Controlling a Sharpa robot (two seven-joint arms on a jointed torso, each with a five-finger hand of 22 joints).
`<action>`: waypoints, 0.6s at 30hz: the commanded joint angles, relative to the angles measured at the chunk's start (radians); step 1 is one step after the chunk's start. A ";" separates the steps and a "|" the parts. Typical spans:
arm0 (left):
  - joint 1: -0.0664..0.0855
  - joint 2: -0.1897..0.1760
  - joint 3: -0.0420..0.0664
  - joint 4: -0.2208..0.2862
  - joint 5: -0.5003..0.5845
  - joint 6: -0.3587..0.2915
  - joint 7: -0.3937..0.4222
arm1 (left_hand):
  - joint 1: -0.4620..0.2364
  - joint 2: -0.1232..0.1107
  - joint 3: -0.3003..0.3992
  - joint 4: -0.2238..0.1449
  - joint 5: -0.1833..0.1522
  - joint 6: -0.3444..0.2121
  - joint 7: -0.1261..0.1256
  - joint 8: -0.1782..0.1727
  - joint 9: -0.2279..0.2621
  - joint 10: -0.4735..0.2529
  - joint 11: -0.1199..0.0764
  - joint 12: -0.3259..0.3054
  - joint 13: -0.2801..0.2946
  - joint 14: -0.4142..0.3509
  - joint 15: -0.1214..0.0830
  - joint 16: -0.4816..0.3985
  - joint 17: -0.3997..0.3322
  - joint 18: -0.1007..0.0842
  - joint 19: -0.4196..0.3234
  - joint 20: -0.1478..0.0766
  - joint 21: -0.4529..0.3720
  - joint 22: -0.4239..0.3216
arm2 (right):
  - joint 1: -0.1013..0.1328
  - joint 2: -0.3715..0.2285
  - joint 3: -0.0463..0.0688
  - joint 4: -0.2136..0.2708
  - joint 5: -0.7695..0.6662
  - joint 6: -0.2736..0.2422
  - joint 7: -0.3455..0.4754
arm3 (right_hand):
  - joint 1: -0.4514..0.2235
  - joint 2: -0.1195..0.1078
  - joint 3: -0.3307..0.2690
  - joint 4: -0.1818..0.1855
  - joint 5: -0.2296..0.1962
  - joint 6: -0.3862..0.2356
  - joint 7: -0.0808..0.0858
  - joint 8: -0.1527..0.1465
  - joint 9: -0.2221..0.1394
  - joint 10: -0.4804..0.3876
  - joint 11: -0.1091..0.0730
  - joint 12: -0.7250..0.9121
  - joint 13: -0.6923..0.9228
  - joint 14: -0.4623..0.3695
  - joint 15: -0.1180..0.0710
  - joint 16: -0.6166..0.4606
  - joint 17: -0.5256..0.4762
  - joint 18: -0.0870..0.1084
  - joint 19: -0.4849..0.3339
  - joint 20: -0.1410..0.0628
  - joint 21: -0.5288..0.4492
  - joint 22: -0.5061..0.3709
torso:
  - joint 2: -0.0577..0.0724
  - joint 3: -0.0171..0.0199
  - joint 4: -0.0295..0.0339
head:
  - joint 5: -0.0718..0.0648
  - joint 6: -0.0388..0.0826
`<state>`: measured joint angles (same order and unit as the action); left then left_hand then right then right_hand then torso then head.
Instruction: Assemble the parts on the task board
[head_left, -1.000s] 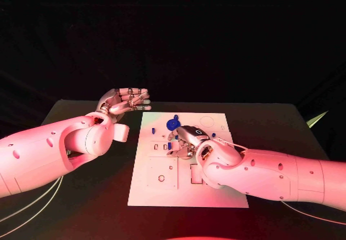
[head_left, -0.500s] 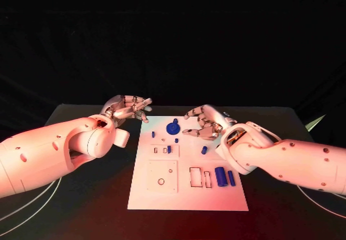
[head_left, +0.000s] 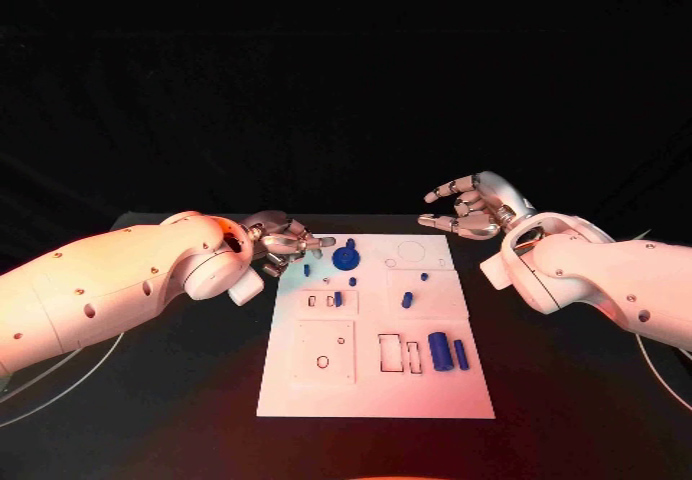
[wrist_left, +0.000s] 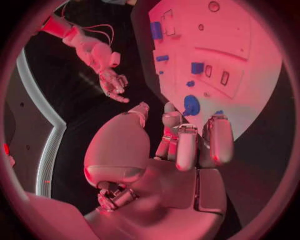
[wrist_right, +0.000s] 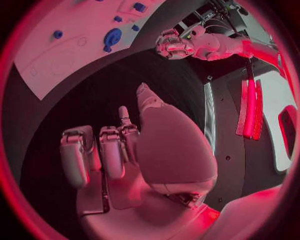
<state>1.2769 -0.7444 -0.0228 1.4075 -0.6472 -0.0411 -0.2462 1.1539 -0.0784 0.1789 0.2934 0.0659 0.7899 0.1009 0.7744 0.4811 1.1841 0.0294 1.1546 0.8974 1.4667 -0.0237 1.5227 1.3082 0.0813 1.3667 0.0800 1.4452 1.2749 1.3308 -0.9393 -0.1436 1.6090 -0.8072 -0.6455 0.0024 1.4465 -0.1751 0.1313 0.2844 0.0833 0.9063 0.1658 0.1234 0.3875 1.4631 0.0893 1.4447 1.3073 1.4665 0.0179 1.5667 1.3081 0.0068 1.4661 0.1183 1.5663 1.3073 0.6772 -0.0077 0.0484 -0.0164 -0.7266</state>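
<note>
At the far left corner of the task board (head_left: 375, 385), the left robot hand (head_left: 286, 245) now hovers with its fingers curled loosely and nothing between them, just beside the round blue part (head_left: 346, 258); a second ago it was at about the same height with its fingers pointing right, off the board's left edge. The right robot hand (head_left: 473, 208) has gone the other way: a second ago it was bent down over the middle of the board, and now it is lifted clear beyond the far right corner, fingers partly curled and holding nothing. With it gone, the small blue parts in the middle (head_left: 408, 299) and the two blue bars near the right edge (head_left: 449, 352) lie uncovered on the board. I judge the right robot hand's turn is finished and the left is coming in for the round part, with most parts still loose.
</note>
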 joint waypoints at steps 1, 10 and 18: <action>0.012 0.028 -0.008 -0.016 -0.159 0.170 -0.196 | -0.006 0.006 -0.013 0.000 0.000 -0.024 0.009 -0.034 -0.004 0.017 0.006 0.025 0.035 0.084 -0.001 0.017 0.214 -0.023 0.021 0.002 0.016 0.031 | 0.002 -0.005 0.000 -0.010 0.071 0.038 0.030 | -0.010 0.000 -0.004 0.003 -0.002 0.007 0.001 0.005 0.001 -0.001 -0.005 0.002 0.157 0.100 -0.007 -0.002 0.244 -0.007 0.104 -0.003 0.004 0.263 | -0.006 0.0049 -0.0005 | -0.001 -0.005; 0.044 0.110 -0.039 -0.079 -0.197 0.250 -0.253 | 0.006 0.027 -0.024 0.000 0.002 -0.016 0.020 -0.113 -0.030 0.064 0.016 0.073 0.111 0.103 0.008 0.047 0.260 -0.036 0.064 0.008 0.044 0.093 | 0.005 -0.006 0.000 -0.032 0.073 0.048 0.022 | -0.011 0.000 -0.005 0.003 -0.002 0.005 0.001 0.004 0.001 -0.001 -0.005 0.000 0.156 0.099 -0.008 -0.003 0.243 -0.006 0.103 -0.004 0.002 0.262 | -0.005 0.0062 0.0011 | 0.003 -0.013; 0.056 0.159 -0.055 -0.124 -0.216 0.302 -0.269 | 0.000 0.038 -0.028 0.001 0.003 -0.006 0.021 -0.128 -0.034 0.062 0.017 0.072 0.113 0.104 0.009 0.048 0.263 -0.037 0.066 0.010 0.046 0.097 | 0.006 -0.005 0.000 -0.042 0.068 0.051 0.015 | -0.012 0.000 -0.006 0.003 -0.002 0.003 0.001 0.004 0.001 -0.003 -0.005 -0.001 0.154 0.099 -0.008 -0.003 0.242 -0.006 0.103 -0.004 0.001 0.262 | -0.003 0.0050 -0.0003 | 0.004 -0.019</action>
<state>1.3310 -0.5903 -0.0779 1.2873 -0.8331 0.1962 -0.4855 1.1534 -0.0471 0.1558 0.2952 0.0659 0.7776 0.1215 0.6522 0.4488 1.2422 0.0483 1.2257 1.0094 1.4667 -0.0235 1.5676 1.3080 0.0529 1.4259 0.0896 1.4860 1.3082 1.3365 -0.9450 -0.1439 1.5678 -0.7407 -0.6144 0.0106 1.4450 -0.1735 0.1286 0.2872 0.0833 0.9063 0.1658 0.1234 0.3873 1.4631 0.0893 1.4447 1.3081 1.4665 0.0179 1.5667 1.3080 0.0068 1.4661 0.1183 1.5663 1.3080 0.6722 -0.0014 0.0488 -0.0124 -0.7437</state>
